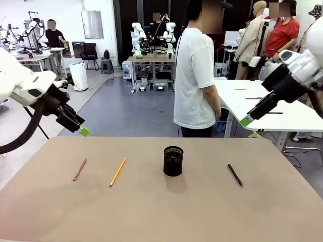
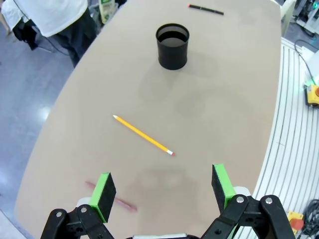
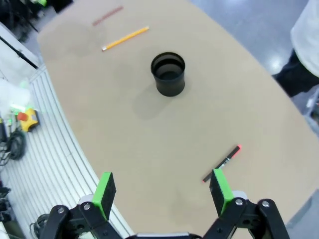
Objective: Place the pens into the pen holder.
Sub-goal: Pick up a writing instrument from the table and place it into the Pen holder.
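Right now your left claw (image 1: 82, 130) and right claw (image 1: 247, 120) both hang wide and empty above the surface (image 1: 151, 217). The pen holder (image 1: 173, 161) stands mid-surface; the pink pen (image 1: 79, 170) and yellow pen (image 1: 117, 172) lie flat left of it, the black pen (image 1: 235, 175) right.

Bright, even indoor light from overhead, only a soft faint shadow by the holder (image 1: 173, 161) on the matte table (image 1: 151, 212), no real glare, crisp front view, fisheye bend at the wrist views' edges, pink pen (image 2: 124, 204) kinda smeared up close.
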You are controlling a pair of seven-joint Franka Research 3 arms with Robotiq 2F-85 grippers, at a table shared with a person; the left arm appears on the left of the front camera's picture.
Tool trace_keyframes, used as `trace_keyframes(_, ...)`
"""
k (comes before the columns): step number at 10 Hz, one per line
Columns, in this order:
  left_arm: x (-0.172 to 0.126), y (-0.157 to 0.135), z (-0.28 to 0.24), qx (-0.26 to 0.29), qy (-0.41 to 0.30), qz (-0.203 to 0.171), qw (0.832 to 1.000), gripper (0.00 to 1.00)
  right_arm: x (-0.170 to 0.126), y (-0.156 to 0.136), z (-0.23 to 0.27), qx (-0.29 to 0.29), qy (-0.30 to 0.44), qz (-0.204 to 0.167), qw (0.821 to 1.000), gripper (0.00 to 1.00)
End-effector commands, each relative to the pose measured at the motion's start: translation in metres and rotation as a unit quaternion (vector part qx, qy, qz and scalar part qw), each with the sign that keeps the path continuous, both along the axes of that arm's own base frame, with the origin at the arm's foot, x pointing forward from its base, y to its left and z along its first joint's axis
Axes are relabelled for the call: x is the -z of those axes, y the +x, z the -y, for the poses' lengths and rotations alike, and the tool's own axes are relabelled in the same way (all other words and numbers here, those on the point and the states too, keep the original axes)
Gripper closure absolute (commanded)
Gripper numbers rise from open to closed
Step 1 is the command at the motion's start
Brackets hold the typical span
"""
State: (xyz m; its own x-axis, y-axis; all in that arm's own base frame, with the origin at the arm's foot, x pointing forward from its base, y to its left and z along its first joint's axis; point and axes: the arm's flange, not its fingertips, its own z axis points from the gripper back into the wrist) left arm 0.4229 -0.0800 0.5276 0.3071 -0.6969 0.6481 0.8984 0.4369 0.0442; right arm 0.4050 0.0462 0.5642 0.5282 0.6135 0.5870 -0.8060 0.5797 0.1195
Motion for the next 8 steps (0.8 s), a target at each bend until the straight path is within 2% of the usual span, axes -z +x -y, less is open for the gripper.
trace_keyframes(1,-0.015,0.003,-0.020,0.002,-0.023,0.001,1.000,0.00,0.004,0.006,0.018,-0.031,0.020,0.007,0.999,0.00)
trace_keyframes(4,-0.019,0.010,-0.033,-0.018,-0.035,-0.004,0.999,0.00,0.017,0.013,0.050,-0.052,0.039,0.026,0.998,0.00)
trace_keyframes(8,-0.020,0.012,-0.040,-0.016,-0.042,0.012,0.999,0.00,0.026,0.011,0.057,-0.055,0.045,0.049,0.996,0.00)
